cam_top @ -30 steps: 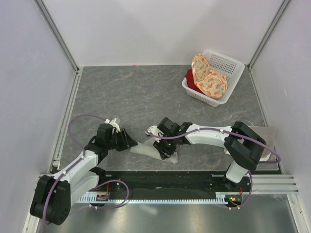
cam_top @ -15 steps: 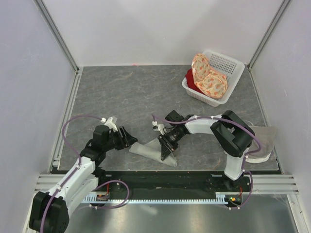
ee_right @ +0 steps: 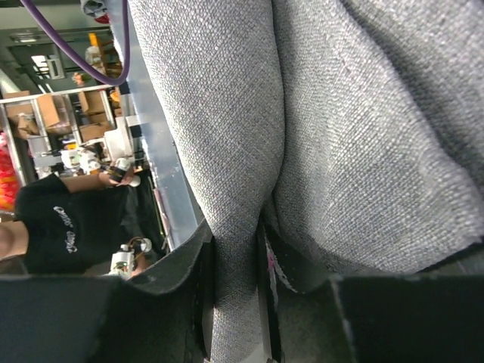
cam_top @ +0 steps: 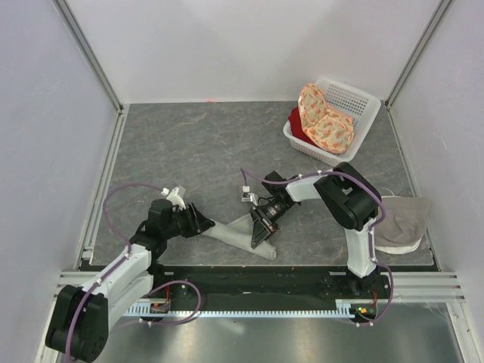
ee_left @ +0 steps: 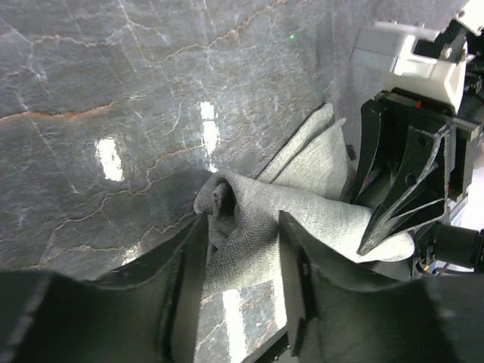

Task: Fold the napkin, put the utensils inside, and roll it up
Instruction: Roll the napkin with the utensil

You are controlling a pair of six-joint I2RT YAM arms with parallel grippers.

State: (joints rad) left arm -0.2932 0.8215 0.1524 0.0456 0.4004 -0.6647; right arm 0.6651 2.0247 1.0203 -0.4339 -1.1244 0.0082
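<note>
The sage-grey napkin (cam_top: 236, 234) lies as a long bunched roll near the table's front edge. My left gripper (cam_top: 201, 223) is at its left end. In the left wrist view the jaws (ee_left: 242, 227) stand apart with the napkin's crumpled end (ee_left: 302, 197) between the fingertips. My right gripper (cam_top: 259, 231) is at the roll's right part, shut on a fold of the napkin (ee_right: 340, 113). The cloth is pinched tight between the right jaws (ee_right: 236, 234). The right gripper's dark fingers (ee_left: 401, 189) also show in the left wrist view. The fork is not in view.
A white basket (cam_top: 363, 113) at the back right holds orange floral cloths (cam_top: 325, 125) and something red (cam_top: 297, 125). A paler beige-grey cloth (cam_top: 401, 223) lies at the right edge. A metal rail runs along the table's front edge.
The right arm has swung its elbow back and left while its gripper stays on the napkin. The left gripper has stayed at the napkin's left end.
</note>
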